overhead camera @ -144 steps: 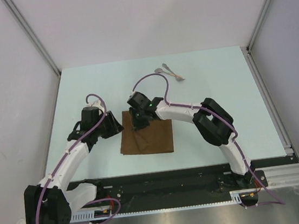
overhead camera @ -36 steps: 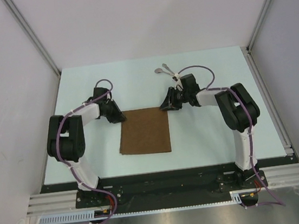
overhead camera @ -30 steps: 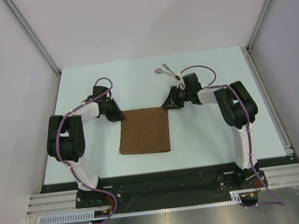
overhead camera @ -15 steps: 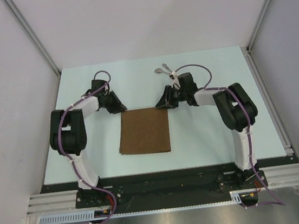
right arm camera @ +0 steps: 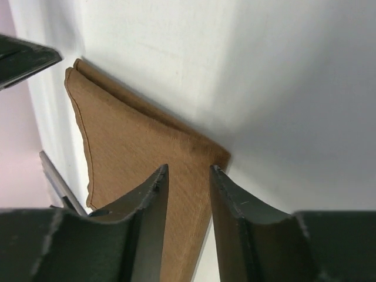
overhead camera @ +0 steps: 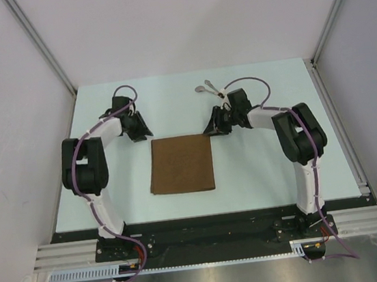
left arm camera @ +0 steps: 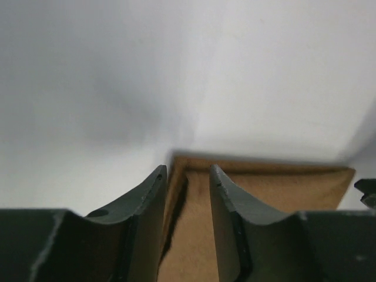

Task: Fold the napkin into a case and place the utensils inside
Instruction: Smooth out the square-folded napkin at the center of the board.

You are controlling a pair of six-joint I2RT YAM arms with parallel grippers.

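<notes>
The square, soft cloth napkin just ahead of the right pincer is plain brown with no pattern and a darker seam line along its edge. Not far from that pincer, two thin metal utensils are silvery. The flat table beneath is pale mint. The left pincer has dark grey fingers.

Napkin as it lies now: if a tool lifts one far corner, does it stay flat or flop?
Likely floppy: the napkin is thin cloth lying flat. Folded layers show at its far edge, so the top one may peel off alone. Probably slides easily on the smooth table.
</notes>
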